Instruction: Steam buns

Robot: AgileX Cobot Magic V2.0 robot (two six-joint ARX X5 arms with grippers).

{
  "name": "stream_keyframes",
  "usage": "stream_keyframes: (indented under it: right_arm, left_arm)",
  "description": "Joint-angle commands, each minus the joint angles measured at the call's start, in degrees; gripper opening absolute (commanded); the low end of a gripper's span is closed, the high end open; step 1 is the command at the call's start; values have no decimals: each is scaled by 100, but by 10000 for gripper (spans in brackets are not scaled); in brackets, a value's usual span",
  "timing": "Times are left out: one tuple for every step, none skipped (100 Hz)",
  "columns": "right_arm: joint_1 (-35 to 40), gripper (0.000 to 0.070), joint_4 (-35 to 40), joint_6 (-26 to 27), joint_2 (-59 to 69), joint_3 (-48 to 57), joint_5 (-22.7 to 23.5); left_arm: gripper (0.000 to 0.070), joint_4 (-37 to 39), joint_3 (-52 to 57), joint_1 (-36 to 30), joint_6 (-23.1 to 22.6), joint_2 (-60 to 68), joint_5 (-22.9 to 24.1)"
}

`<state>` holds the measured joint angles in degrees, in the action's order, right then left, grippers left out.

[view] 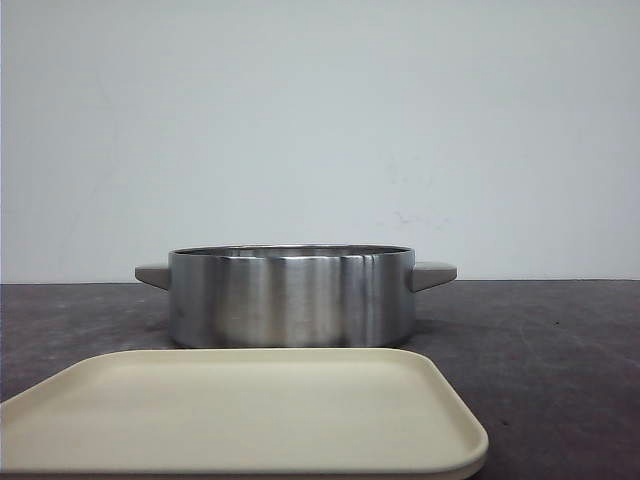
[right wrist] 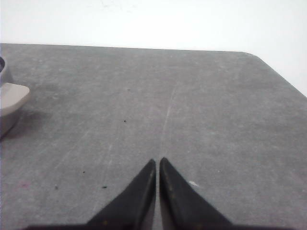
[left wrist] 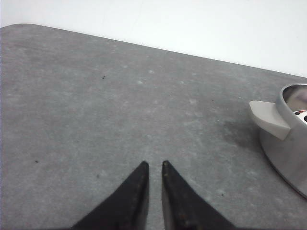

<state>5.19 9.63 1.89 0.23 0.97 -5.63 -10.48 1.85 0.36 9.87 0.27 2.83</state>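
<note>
On the counter (view: 560, 340) a steel pot (view: 291, 297) is sitting behind a cream tray (view: 240, 415), whose near edge is running out of the front view. The pot's wall is hiding its inside there; from the left wrist view only a sliver of something white with black and red marks (left wrist: 301, 113) is peeking over the rim, too small to identify. The left claw (left wrist: 154, 165) and right claw (right wrist: 158, 161) are hanging clenched above bare counter, grasping nothing.

Plain white wall (view: 320, 120) behind a dark grey speckled table (view: 560, 340).
</note>
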Motion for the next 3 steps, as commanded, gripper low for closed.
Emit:
stream_keyframes:
  right_arm:
    - [7, 6, -59, -24, -2, -26, -4]
    - [7, 6, -59, -24, -2, -26, -4]
    - [7, 6, -59, -24, -2, -26, -4]
  left_arm:
    - [0, -26, -105, 11, 24, -11, -24]
    - [0, -26, -105, 11, 24, -11, -24]
    - [0, -26, -105, 11, 24, -11, -24]
